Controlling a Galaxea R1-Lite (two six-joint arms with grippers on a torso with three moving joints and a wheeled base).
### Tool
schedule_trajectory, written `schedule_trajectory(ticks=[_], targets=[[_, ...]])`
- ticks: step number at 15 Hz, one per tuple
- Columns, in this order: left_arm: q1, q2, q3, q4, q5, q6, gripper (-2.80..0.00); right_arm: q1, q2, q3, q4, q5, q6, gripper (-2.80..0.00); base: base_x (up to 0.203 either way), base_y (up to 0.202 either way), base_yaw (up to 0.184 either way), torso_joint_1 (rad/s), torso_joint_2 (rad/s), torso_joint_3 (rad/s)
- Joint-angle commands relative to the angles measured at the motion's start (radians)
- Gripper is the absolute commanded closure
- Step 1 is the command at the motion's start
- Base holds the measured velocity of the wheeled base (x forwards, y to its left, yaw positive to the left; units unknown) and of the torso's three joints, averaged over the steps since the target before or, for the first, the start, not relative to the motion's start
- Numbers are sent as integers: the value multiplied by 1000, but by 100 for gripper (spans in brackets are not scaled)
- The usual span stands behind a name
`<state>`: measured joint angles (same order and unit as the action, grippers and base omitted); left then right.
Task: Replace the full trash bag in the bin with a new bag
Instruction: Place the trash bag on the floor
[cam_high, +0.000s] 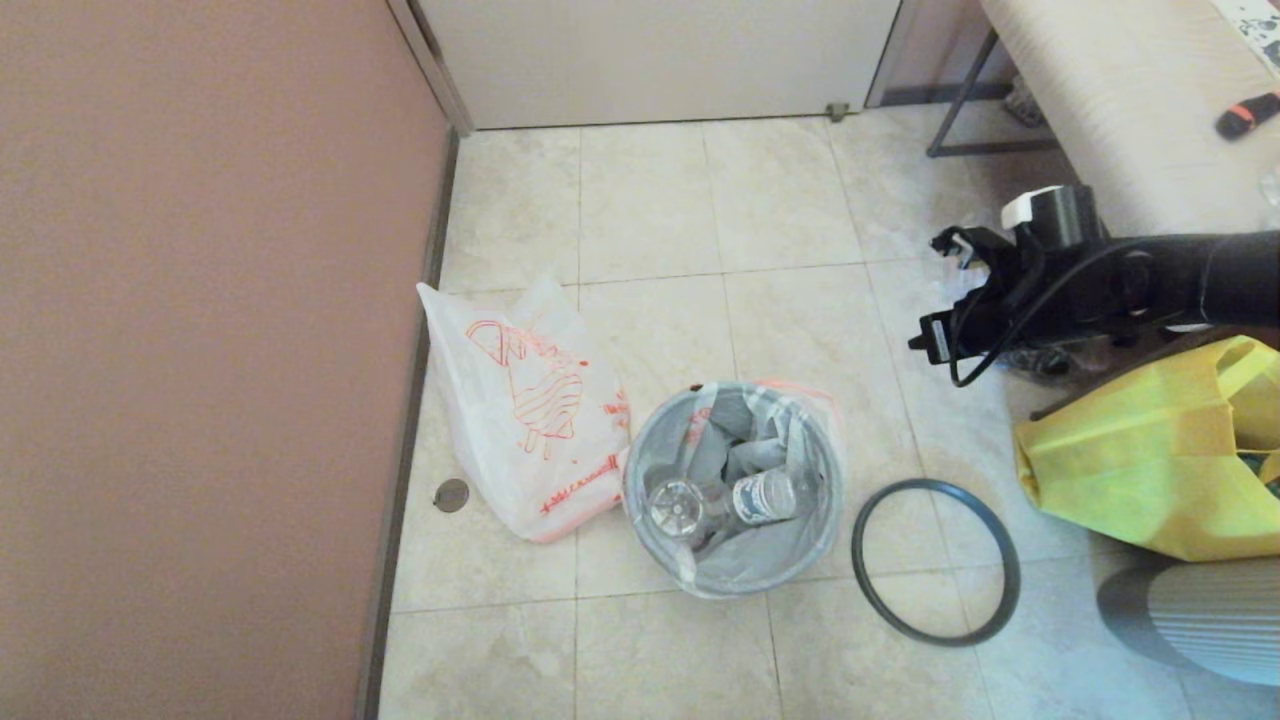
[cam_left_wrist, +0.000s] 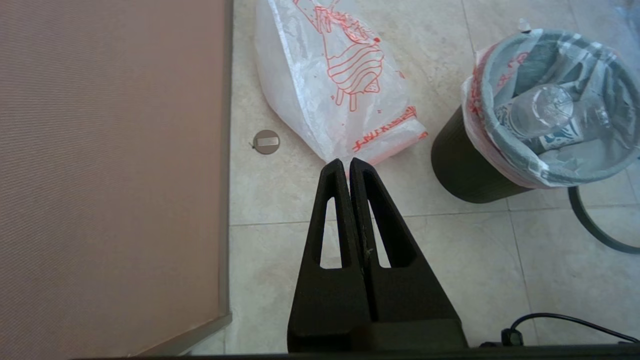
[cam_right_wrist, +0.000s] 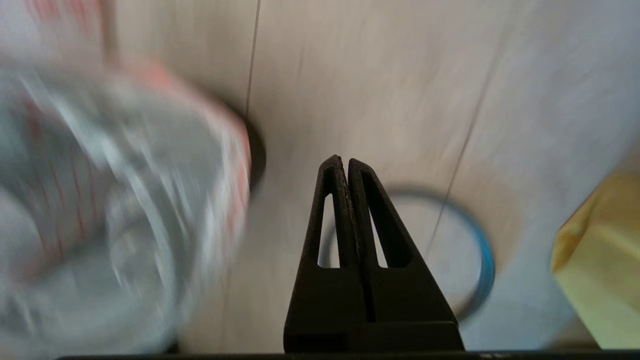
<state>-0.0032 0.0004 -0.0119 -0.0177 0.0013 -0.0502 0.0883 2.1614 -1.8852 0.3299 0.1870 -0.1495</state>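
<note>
The black bin stands on the tiled floor, lined with the full trash bag, whose pink-red edge folds over the top. Clear bottles lie inside it. The bin's dark grey hoop rim lies flat on the floor to its right. The new bag, white with an orange-red drawing, lies left of the bin by the wall. My right gripper is shut and empty, above the floor between bin and hoop. My left gripper, also shut and empty, is held high, well away from the new bag.
A brown wall runs along the left. A yellow fabric tote sits at the right, a grey striped object below it. A bench stands at the back right. A round metal floor plate lies by the wall.
</note>
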Motion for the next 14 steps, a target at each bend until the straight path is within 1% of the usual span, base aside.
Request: schedule_trajectory(ticks=[1, 2, 3, 5, 7, 10, 14], targets=[[0, 0, 0, -1, 0, 0, 0, -9, 95, -82, 103, 42, -51, -280, 0, 0, 0, 0, 0, 0], [0, 0, 0, -1, 0, 0, 0, -11, 110, -86, 112, 73, -89, -280, 0, 0, 0, 0, 0, 0], [0, 0, 0, -1, 0, 0, 0, -10, 120, -86, 117, 80, -98, -280, 0, 0, 0, 0, 0, 0], [0, 0, 1, -1, 0, 0, 0, 7, 155, -86, 108, 83, -98, -280, 0, 0, 0, 0, 0, 0], [0, 0, 0, -1, 0, -1, 0, 33, 184, -87, 56, 83, -94, -280, 0, 0, 0, 0, 0, 0], [0, 0, 0, -1, 0, 0, 0, 51, 215, -89, -3, 79, -97, -280, 0, 0, 0, 0, 0, 0], [0, 0, 0, -1, 0, 0, 0, 67, 239, -92, -12, 75, -101, -280, 0, 0, 0, 0, 0, 0]])
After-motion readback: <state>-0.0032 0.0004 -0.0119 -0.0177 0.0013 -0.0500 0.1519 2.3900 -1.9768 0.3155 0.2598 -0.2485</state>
